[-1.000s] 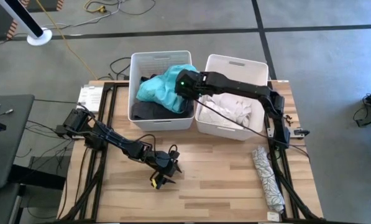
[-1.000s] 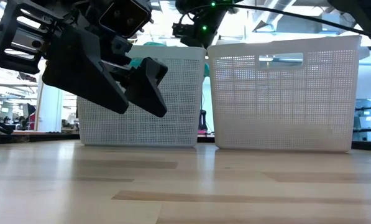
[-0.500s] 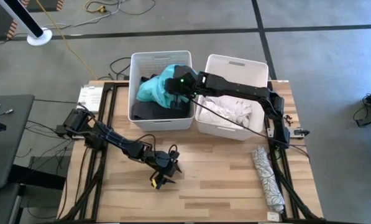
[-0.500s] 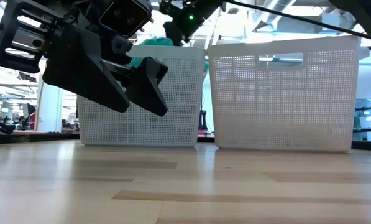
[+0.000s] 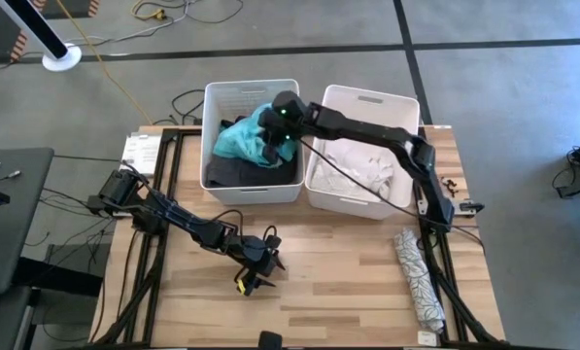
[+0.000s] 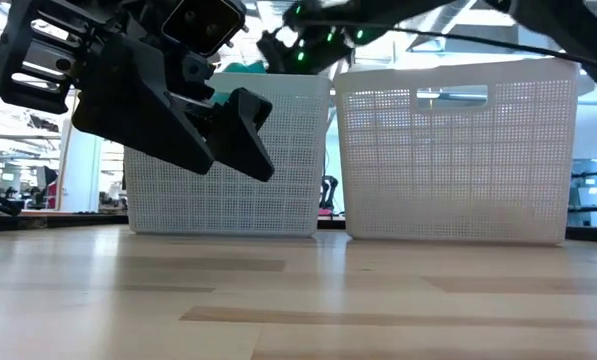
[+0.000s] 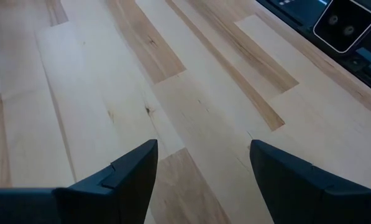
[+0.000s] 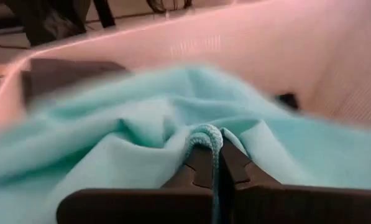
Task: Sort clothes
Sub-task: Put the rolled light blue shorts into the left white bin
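Observation:
A teal garment (image 5: 239, 139) lies on top of dark clothes (image 5: 233, 173) in the left white bin (image 5: 212, 97). My right gripper (image 5: 278, 146) is over that bin, shut on the teal garment (image 8: 141, 143). White clothes (image 5: 359, 170) lie in the right bin (image 5: 387, 102). A white garment with a dark pattern (image 5: 418, 275) lies rolled on the table at the near right. My left gripper (image 5: 254, 277) is open and empty, low over the table's near middle; its fingers show in the left wrist view (image 7: 201, 180). My right gripper pinches a bunched fold of the teal garment (image 8: 205, 138) between its two fingertips. The fingers come from above, over the left bin. The rest of the garment lies spread in the bin on the dark clothes, slack.
The two white perforated bins stand side by side at the table's far edge (image 6: 228, 150) (image 6: 458, 150). Bare wooden table (image 5: 338, 262) lies between the bins and the near edge. Black frame rails run along both table sides.
My right gripper has moved toward the table's left and far edge, farther over the left bin, carrying the pinched part of the teal garment with it. The garment now lies more bunched in the bin. My left arm has kept still.

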### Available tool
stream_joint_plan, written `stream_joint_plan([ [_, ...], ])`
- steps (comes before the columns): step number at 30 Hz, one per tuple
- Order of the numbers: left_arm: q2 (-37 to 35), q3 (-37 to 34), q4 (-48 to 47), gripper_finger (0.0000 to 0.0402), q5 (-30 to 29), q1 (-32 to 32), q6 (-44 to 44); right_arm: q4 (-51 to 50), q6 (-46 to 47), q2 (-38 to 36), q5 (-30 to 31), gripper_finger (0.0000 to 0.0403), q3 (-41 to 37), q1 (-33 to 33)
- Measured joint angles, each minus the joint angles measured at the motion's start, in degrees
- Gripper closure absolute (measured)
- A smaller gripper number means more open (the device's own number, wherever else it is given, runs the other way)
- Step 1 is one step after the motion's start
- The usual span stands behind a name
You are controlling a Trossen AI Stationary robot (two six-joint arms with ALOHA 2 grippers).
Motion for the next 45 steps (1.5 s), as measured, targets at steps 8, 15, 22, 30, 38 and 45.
stream_joint_plan([
  [8, 0.0, 0.0, -0.8, 0.0152, 0.0, -0.4, -0.3, -2.6, 3.3, 5.7, -3.4, 0.0391, 0.0, -1.0],
  [15, 0.0, 0.0, -1.0, 0.0152, 0.2, -0.4, 0.0, -4.4, 3.7, 5.7, -3.3, 0.0365, 0.0, -1.1],
  [22, 0.0, 0.0, -0.9, 0.0152, 0.2, -0.4, -0.5, -5.2, 2.3, 2.9, -2.8, 0.0334, 0.0, -0.5],
  [30, 0.0, 0.0, -1.3, 0.0152, 0.2, -0.4, -0.9, -9.4, -0.7, -4.3, 1.4, 0.0243, 0.0, 1.4],
  [38, 0.0, 0.0, -1.2, 0.0152, 0.2, -0.4, -0.9, -15.0, -2.8, -11.5, 8.2, 0.0164, 0.0, 3.9],
  [45, 0.0, 0.0, -1.2, 0.0152, 0.2, -0.4, -0.9, -20.0, -2.9, -15.6, 10.4, 0.0164, 0.0, 5.3],
])
